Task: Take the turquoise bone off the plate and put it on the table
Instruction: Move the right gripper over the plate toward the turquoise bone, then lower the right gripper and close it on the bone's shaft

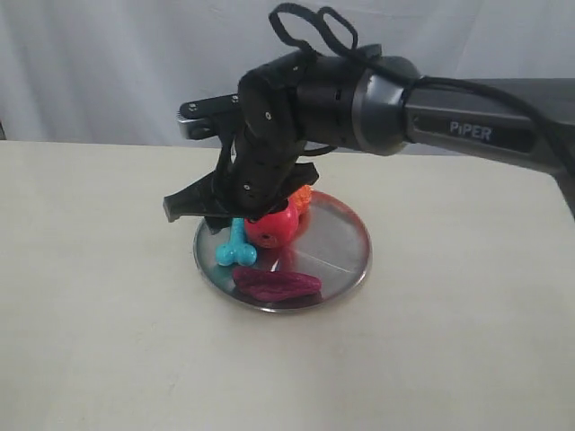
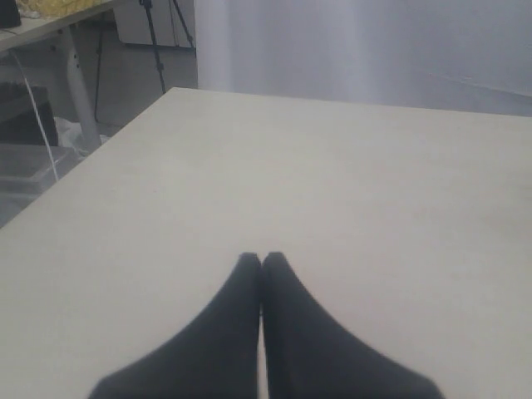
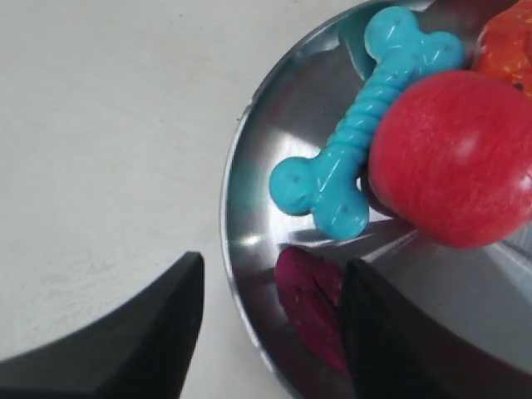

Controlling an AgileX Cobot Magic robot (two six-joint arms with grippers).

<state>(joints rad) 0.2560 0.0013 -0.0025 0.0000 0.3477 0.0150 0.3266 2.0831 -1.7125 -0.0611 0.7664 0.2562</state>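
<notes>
Exterior: right arm [image 1: 467, 117] reaches across from the right. Right hand [image 1: 202, 211] hangs over the left edge of the plate [image 1: 355, 260]. One black finger [image 1: 177, 206] sticks out past the rim over the table [image 1: 108, 323]. The other finger is mostly hidden under the wrist, so I can't tell the hand's state from this view. Bone [image 1: 236, 244] lies on the left part of the plate, just under the hand and right against the red apple [image 1: 272, 226]. Purple piece [image 1: 277, 284] lies at the plate's near edge. Orange item [image 1: 303, 196] sits behind the apple, mostly covered by the arm.

Left wrist: left hand [image 2: 262, 266] has its fingers pressed together, nothing between them. It is over bare table [image 2: 332, 166], near a corner.

Right wrist: right hand [image 3: 274, 262] is spread and empty. One finger [image 3: 158, 332] is over the table [image 3: 108, 125], the other [image 3: 382, 332] over the plate [image 3: 241, 166], with the rim between them. Bone [image 3: 357, 145] is on the plate, apart from both fingers. Its shaft touches the apple [image 3: 453, 158], and one knobbed end is close to the rim. Purple piece [image 3: 312, 307] is partly behind the finger over the plate. Orange item [image 3: 507, 46] is just visible beyond the apple.
</notes>
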